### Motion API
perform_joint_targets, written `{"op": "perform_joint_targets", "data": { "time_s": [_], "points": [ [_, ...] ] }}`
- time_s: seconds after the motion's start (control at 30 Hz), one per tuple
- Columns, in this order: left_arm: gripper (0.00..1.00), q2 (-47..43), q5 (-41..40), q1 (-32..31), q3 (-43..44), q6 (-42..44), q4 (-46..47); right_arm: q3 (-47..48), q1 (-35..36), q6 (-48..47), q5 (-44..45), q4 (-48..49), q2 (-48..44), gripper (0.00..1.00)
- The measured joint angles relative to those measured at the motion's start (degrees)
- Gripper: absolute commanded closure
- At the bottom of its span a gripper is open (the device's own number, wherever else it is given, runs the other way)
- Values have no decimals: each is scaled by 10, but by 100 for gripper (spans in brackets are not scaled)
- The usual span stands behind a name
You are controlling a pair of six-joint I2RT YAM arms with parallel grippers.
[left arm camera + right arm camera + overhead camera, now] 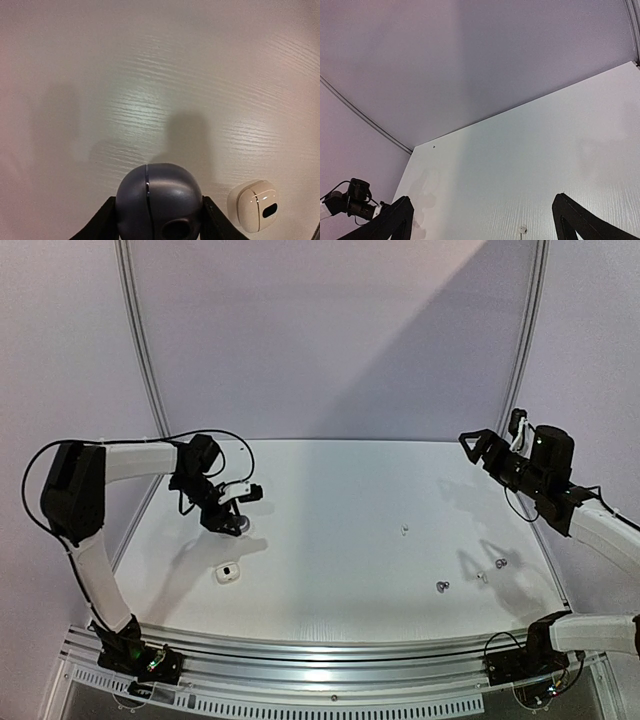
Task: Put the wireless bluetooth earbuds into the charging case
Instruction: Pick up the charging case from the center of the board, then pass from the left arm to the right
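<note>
Starting from the near edge in the top view, both arm bases sit on the rail at the bottom of the frame. The left arm rises along the left edge, elbows over and reaches down toward centre-left. The right arm runs up the right edge and holds its wrist high at upper right.

On the table [330, 490], lower right of centre, lie the near dark earbud [441, 587], the near white earbud [481, 577] and the second dark earbud [499, 563], close together. The lone white earbud [404, 531] lies apart, further back. All four are outside any case. The white case [227, 573] rests at lower left, just nearer than the left gripper [232, 523].

The left wrist view shows what the top view hides: the left fingers [102, 222] are pressed against both sides of the dark case [159, 202], with the jaws partly closed. Whether it is lifted cannot be told. The white case sits at lower right of that frame, untouched.

The right gripper [493, 437] stands fully spread, and nothing is between the right fingers [395, 220]. Its wrist view shows the lone white earbud at bottom centre and the left arm at lower left.
</note>
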Motion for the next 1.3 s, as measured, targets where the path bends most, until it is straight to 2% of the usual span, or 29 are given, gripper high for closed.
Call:
{"op": "perform_joint_targets", "data": {
  "time_s": [0.13,0.3,0.4,0.57,0.73,0.93,1.17,1.3],
  "points": [
    [64,-63,-2,-8,37,8,-1,39,28,3,5,-13,32,2],
    [65,-151,-4,-33,86,46,40,158,129,-11,0,-21,116,8],
    [65,-213,-2,-62,76,63,99,242,197,-39,-13,-12,183,9],
    [66,-300,-11,-125,2,88,224,347,283,-67,-47,24,280,12],
    [66,-302,-38,-149,-21,101,263,443,333,-76,-74,29,359,13],
    [66,-301,-54,-149,-25,105,287,514,355,-73,-99,33,433,13],
    [66,-301,-54,-149,-25,98,297,523,359,-65,-115,27,485,23],
    [66,-301,-54,-149,-26,94,298,546,363,-64,-125,20,508,25]
  ]
}}
